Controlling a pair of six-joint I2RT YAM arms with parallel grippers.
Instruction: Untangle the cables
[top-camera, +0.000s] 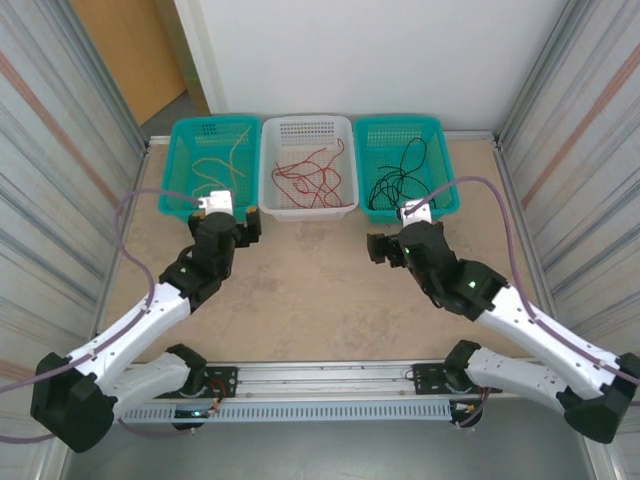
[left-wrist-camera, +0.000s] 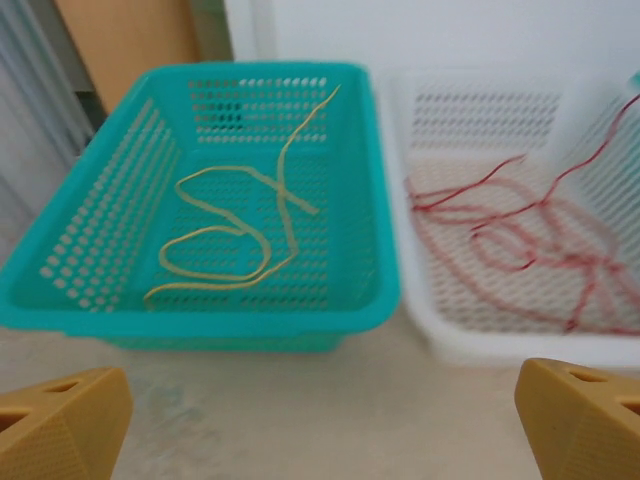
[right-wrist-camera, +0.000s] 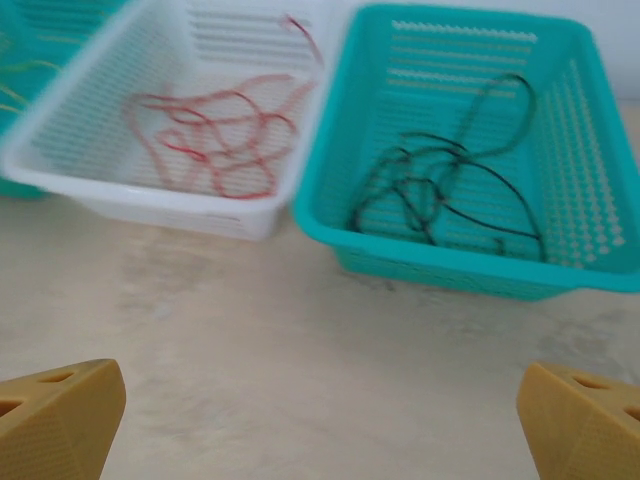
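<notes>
Standing spread and empty, left pincer (left-wrist-camera: 320, 420) and right pincer (right-wrist-camera: 320, 420) show fingertips (left-wrist-camera: 60, 425) partly cut off.

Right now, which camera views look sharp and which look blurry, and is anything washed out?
Top external: sharp and evenly lit. Left wrist: the yellow cable is fairly crisp, while the white basket and its red cable are soft and washed out. Right wrist: smeared throughout, the black cable least.
</notes>
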